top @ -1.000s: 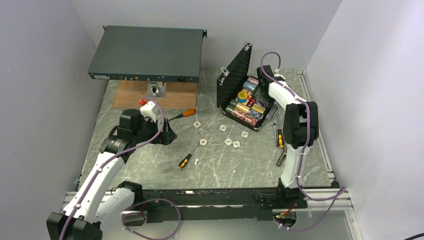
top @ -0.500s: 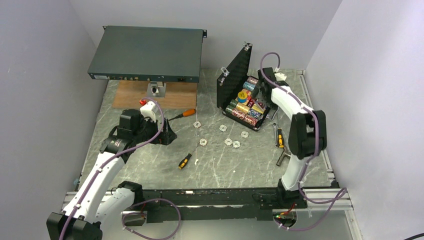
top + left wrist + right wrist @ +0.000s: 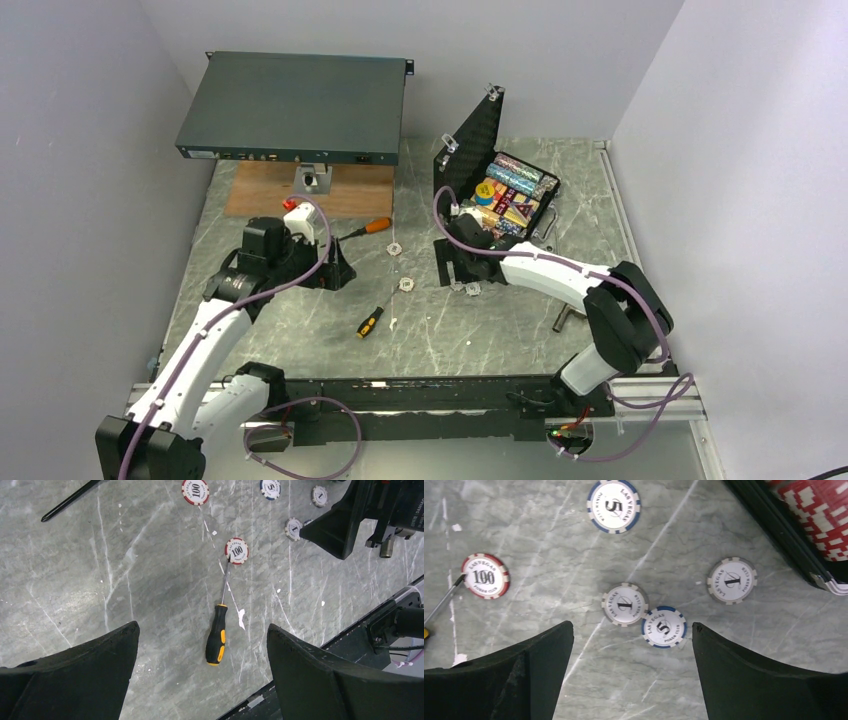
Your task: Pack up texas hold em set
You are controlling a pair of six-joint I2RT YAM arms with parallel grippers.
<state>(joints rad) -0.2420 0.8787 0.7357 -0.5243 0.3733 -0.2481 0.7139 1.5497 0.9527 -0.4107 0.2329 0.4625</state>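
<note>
Your left gripper [image 3: 200, 680] hangs with jaws spread wide near the screwdriver [image 3: 217, 641]. Both wrist views show the tip touching a red 100 chip [image 3: 236, 550]. Your right gripper [image 3: 631, 675], jaws also apart, hovers over loose chips [image 3: 625, 604]. They lie just near of the case [image 3: 505, 195], which sits lid-up at far right.

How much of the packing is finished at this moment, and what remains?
Done: chip rows already sit in the open case. In hand: nothing; the right gripper hovers open over loose chips, and the left gripper is open too. Left: picking up those chips, then shutting the case.
</note>
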